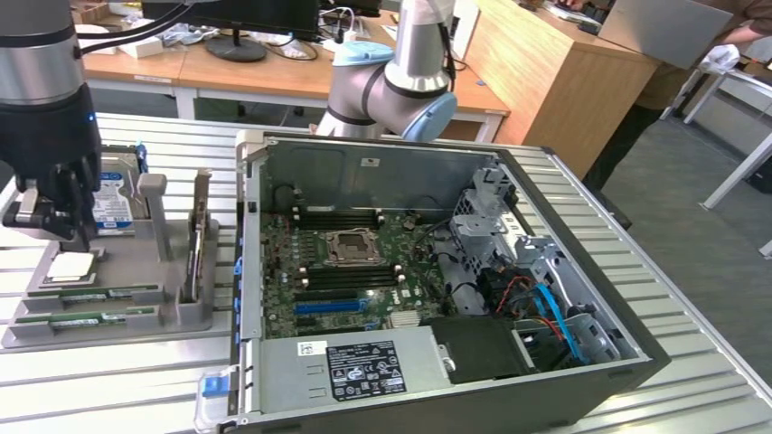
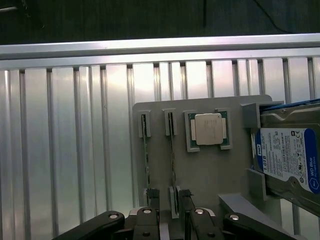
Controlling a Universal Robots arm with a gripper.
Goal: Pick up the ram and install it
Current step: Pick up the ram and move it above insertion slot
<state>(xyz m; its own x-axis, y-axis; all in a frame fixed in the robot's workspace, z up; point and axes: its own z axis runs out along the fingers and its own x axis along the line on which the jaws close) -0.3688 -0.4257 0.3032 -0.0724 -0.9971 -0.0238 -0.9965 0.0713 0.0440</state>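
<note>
Grey holder [image 2: 210, 175] carries two ram sticks [image 1: 90, 318], one processor [image 2: 207, 128], one hard drive [image 2: 290, 160]; tool [image 2: 170, 196] open.

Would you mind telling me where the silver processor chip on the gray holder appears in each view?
Exterior view: the processor chip sits on the gray holder at the exterior view's left, near the hard drive.
Wrist view: the processor chip lies in its square pocket between the two ram sticks and the hard drive.
Shared landmark: the hard drive's blue label.
</note>
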